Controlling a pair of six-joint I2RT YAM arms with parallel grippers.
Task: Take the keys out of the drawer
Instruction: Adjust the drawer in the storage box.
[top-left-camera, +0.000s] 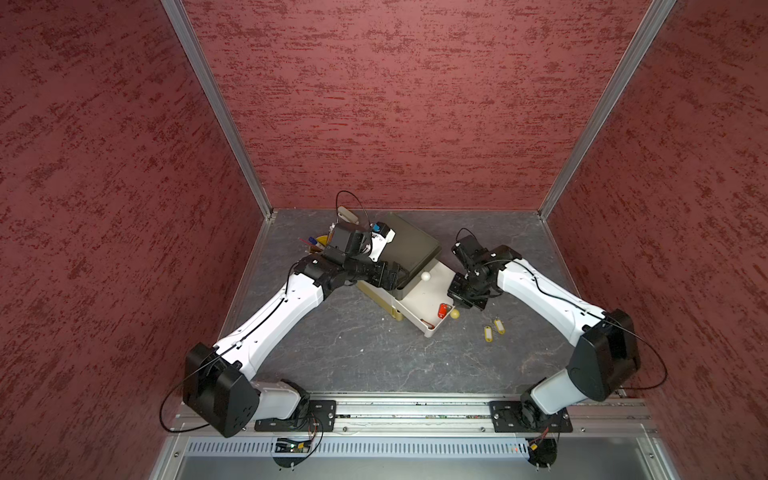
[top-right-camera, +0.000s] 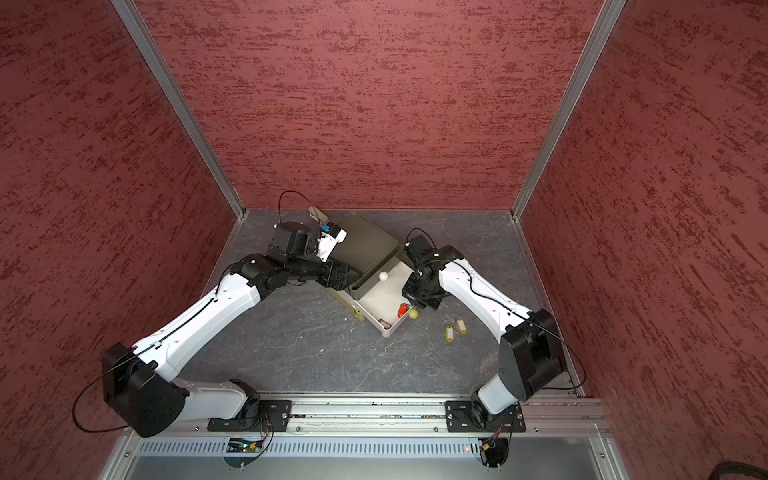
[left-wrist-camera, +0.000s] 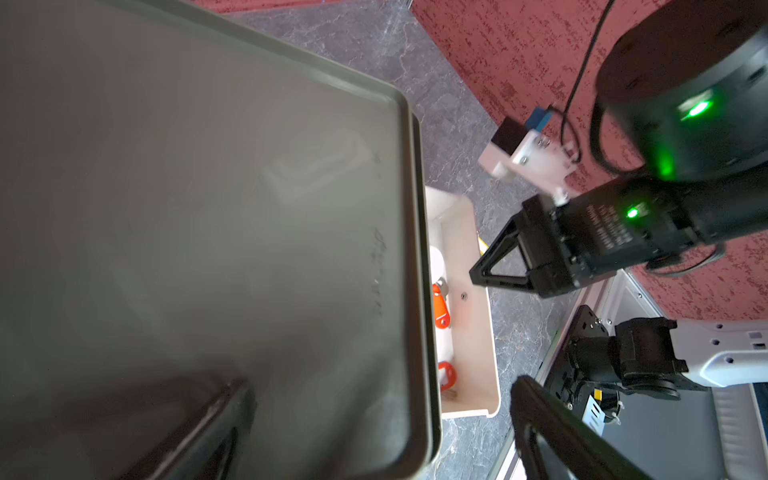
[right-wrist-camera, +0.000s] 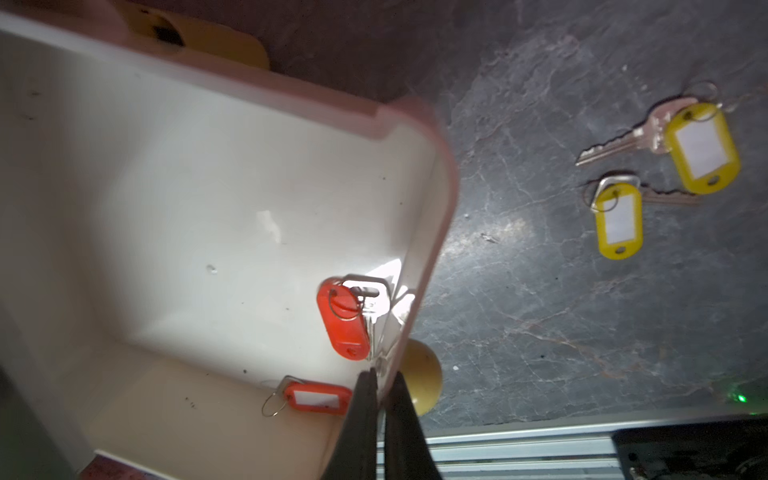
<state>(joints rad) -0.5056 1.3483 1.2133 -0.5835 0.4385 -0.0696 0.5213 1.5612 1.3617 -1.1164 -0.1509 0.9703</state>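
Observation:
The white drawer (top-left-camera: 422, 299) is pulled out of a small cabinet with an olive top (top-left-camera: 409, 245). Two red-tagged keys lie in its front corner, one flat (right-wrist-camera: 343, 318) and one against the wall (right-wrist-camera: 318, 398); both also show in the left wrist view (left-wrist-camera: 441, 309). Two yellow-tagged keys (right-wrist-camera: 702, 147) (right-wrist-camera: 619, 220) lie on the table to the drawer's right (top-left-camera: 493, 329). My right gripper (right-wrist-camera: 380, 374) is shut, its tips pinching the drawer's front wall beside the yellow knob (right-wrist-camera: 424, 382). My left gripper (left-wrist-camera: 374, 432) is open over the cabinet top's edge.
A white ball knob (top-left-camera: 425, 275) sits on the cabinet front above the drawer. A cluttered holder with pens (top-left-camera: 320, 243) stands behind my left arm. Red walls enclose the grey table, and an aluminium rail (top-left-camera: 407, 407) runs along the front.

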